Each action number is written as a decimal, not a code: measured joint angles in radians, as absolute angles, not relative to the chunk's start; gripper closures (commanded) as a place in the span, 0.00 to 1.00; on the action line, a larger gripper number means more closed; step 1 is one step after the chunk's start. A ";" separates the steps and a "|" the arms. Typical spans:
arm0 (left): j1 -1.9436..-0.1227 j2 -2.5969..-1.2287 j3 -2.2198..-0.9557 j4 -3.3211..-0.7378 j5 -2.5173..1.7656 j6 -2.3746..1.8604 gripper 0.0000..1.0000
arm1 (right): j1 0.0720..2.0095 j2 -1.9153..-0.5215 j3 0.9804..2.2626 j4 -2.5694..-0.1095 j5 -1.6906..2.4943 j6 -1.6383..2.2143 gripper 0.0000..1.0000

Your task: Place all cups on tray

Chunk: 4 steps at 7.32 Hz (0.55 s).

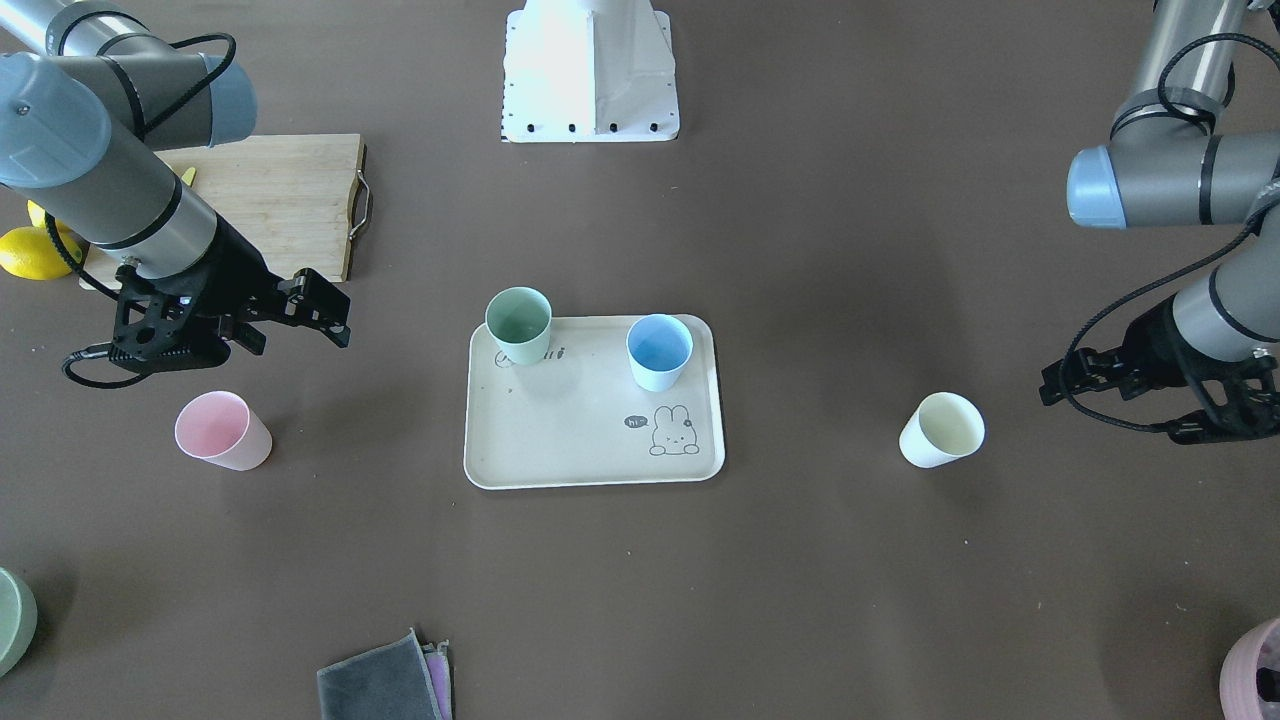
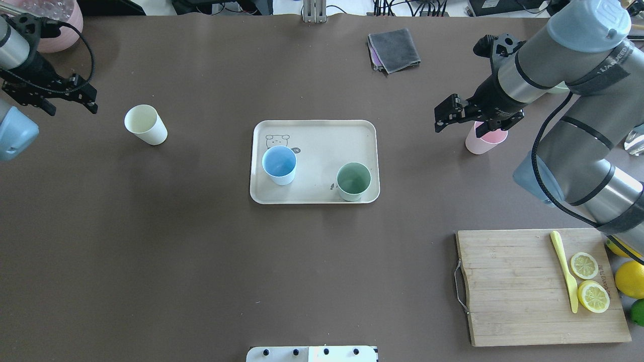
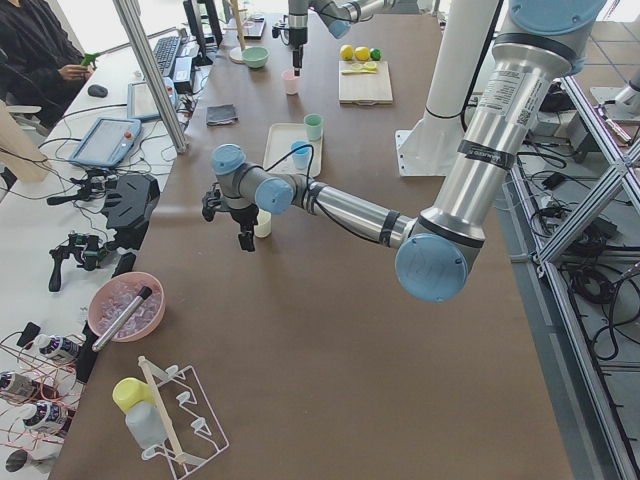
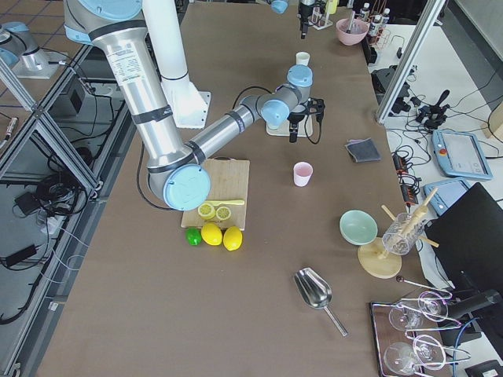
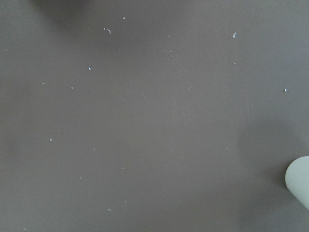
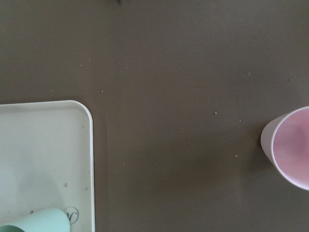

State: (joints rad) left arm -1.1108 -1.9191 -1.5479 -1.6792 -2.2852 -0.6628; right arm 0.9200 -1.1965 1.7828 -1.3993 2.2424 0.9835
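Observation:
The beige tray [image 2: 314,131] with a bunny drawing lies mid-table. The blue cup [image 2: 279,165] and the green cup [image 2: 353,181] stand upright on it. The pink cup [image 2: 485,142] stands on the table beside the tray, partly under my right arm. My right gripper [image 2: 438,119] hovers open and empty between the pink cup and the tray. The cream cup [image 2: 146,124] stands on the table on the other side. My left gripper [image 2: 93,99] is open and empty, just beyond that cup. The right wrist view shows the pink cup [image 6: 289,147] and the tray's corner [image 6: 48,154].
A wooden cutting board [image 2: 513,286] with lemon slices and a yellow knife lies near my right arm's base, with lemons [image 2: 629,279] beside it. A grey cloth [image 2: 395,49] lies at the far edge. A mauve pot [image 2: 50,25] stands far left.

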 measured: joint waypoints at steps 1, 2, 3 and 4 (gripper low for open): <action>-1.079 -1.918 -1.564 -1.688 -2.276 -0.696 0.02 | 0.928 -1.202 1.782 -1.400 2.246 0.972 0.00; -1.058 -1.920 -1.565 -1.697 -2.271 -0.708 0.02 | 0.934 -1.206 1.781 -1.400 2.248 0.967 0.00; -1.042 -1.924 -1.557 -1.707 -2.266 -0.711 0.02 | 0.938 -1.208 1.779 -1.400 2.248 0.966 0.00; -1.031 -1.930 -1.540 -1.725 -2.255 -0.714 0.02 | 0.941 -1.209 1.775 -1.399 2.247 0.964 0.00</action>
State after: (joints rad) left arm -1.0306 -1.9302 -1.5402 -1.7246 -2.2555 -0.7140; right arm 0.9408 -1.2095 1.7753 -1.3992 2.2472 0.9641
